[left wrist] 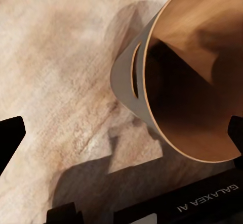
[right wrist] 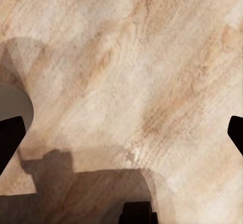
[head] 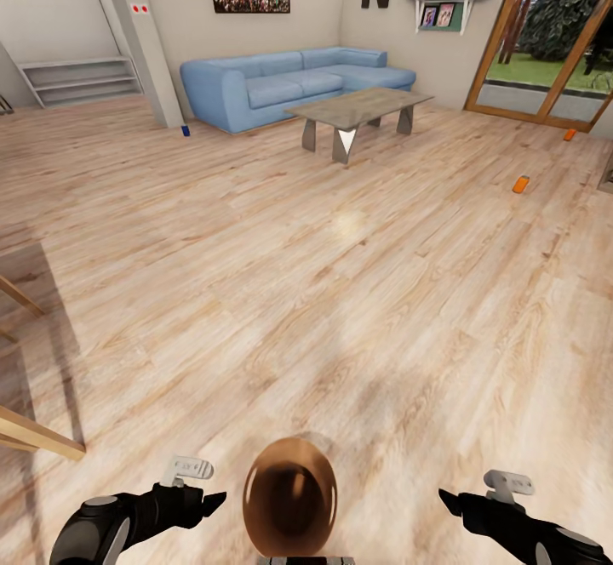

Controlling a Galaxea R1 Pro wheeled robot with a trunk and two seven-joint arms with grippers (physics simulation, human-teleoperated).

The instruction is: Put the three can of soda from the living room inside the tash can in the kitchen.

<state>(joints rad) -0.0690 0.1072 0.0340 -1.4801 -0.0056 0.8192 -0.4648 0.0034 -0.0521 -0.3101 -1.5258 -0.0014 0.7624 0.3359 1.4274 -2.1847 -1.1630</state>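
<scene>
A: What takes up most of the head view?

B: The light wood floor (head: pixel 323 293), running from the bottom edge up to the blue sofa (head: pixel 289 84) at upper centre. A low table (head: pixel 358 110) stands just in front of the sofa. Glass doors in wood frames (head: pixel 545 46) fill the upper right, a low shelf (head: pixel 81 80) sits at upper left, and a wooden rail (head: pixel 34 437) cuts in at the left edge.

A: And the arms?

B: Both reach in low from the bottom corners, pointing inward. The left gripper (head: pixel 213 501) is at lower left, the right gripper (head: pixel 447 499) at lower right. In each wrist view the two dark fingertips sit at opposite edges, so both are spread wide and hold nothing.

A: Where is the bin?

B: The trash can (head: pixel 289 497) sits at bottom centre between the two grippers, its brown inside facing up. In the left wrist view it stands upright with the slot handle (left wrist: pixel 134 70) towards the camera.

A: The cans?

B: The blue can (head: pixel 186 130) stands at the sofa's left end. One orange can (head: pixel 520 183) lies on the floor at right, the second orange can (head: pixel 570 134) by the doors. The wide stretch of floor between them and the arms is open.
</scene>
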